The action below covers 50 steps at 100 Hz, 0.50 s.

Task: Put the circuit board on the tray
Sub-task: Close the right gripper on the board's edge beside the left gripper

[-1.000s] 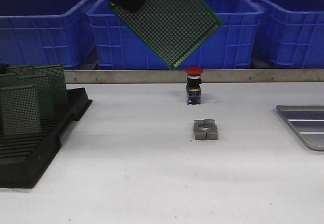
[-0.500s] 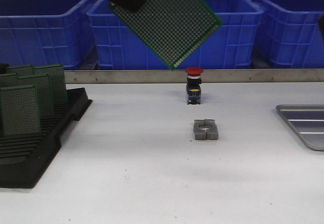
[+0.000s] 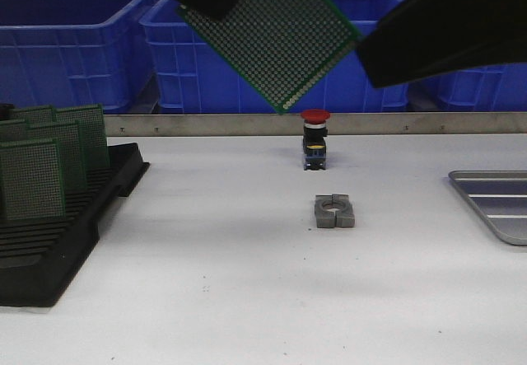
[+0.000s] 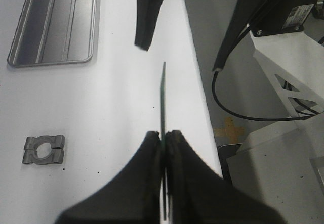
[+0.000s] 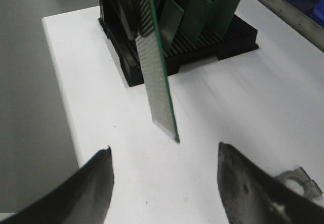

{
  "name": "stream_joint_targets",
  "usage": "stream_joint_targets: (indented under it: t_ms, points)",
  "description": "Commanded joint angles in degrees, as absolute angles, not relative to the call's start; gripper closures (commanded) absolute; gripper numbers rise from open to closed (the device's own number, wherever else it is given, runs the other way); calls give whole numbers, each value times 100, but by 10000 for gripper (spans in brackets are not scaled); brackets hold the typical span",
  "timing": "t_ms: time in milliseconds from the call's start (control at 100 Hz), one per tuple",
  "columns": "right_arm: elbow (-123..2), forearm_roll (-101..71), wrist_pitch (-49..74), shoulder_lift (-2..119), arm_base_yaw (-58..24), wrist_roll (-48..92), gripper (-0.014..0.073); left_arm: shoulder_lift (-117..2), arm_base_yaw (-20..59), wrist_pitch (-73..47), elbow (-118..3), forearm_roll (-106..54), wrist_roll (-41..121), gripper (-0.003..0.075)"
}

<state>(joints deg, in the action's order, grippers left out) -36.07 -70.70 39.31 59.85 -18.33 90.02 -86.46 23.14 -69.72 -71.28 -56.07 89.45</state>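
White table (image 3: 247,299) below all; grey tray (image 3: 494,200) at its 3 o'clock edge, bare; green board (image 3: 276,35) aloft at 12 o'clock, tilted, pinched by left gripper (image 4: 163,138); right gripper (image 5: 164,181) spread wide, facing board's lower corner, apart.

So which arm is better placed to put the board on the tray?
Probably the right. The tray lies on its side. The right gripper is open and faces the free edge of the board, which the left gripper holds in the air.
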Motion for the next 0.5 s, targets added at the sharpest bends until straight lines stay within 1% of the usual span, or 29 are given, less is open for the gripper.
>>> stream_joint_targets:
  t_ms: [0,150,200,250,290,300,310,340,380,410,430,440,450,490]
  points:
    - [-4046,-7394,3976,6283,-1999,9115,128,-8471,2368,-7313,-7300,-6020,8887,740]
    - [-4429,-7399,4110,6810,-2211,9110,134,-8471,2368,-7313,-7300,-6020,8887,741]
    - [-4524,-7399,4185,6936,-2233,9110,172,-8471,2368,-7313,-7300,-6020,8887,740]
    - [-4590,-7399,4266,6997,-2233,9110,239,-8471,2368,-7313,-7300,-6020,8887,740]
    - [-4619,-7399,4281,7003,-2233,9110,324,-8471,2368,-7313,-7300,-6020,8887,740]
    - [-4623,-7399,4281,7003,-2233,9110,324,-8471,2368,-7313,-7300,-6020,8887,740]
    - [-4623,-7399,4281,7003,-2233,9110,362,-8471,2368,-7313,-7300,-6020,8887,740]
    - [-4631,-7399,4281,7003,-2233,9110,400,-8471,2368,-7313,-7300,-6020,8887,740]
    - [-4631,-7399,4281,7003,-2233,9110,484,-8471,2368,-7298,-7300,-6020,8887,740]
    - [-4631,-7399,4281,7003,-2233,9110,517,-8471,2368,-7298,-7300,-6020,8877,739]
    - [-4631,-7399,4281,7003,-2233,9110,559,-8471,2368,-7298,-7300,-6020,8843,737]
    - [-4631,-7399,4281,7003,-2233,9110,559,-8471,2368,-7309,-7300,-6020,8840,734]
    - [-4631,-7399,4281,7003,-2233,9110,588,-8471,2368,-7310,-7300,-6020,8829,732]
    - [-4631,-7399,4281,7003,-2233,9110,630,-8471,2368,-7310,-7300,-6020,8831,703]
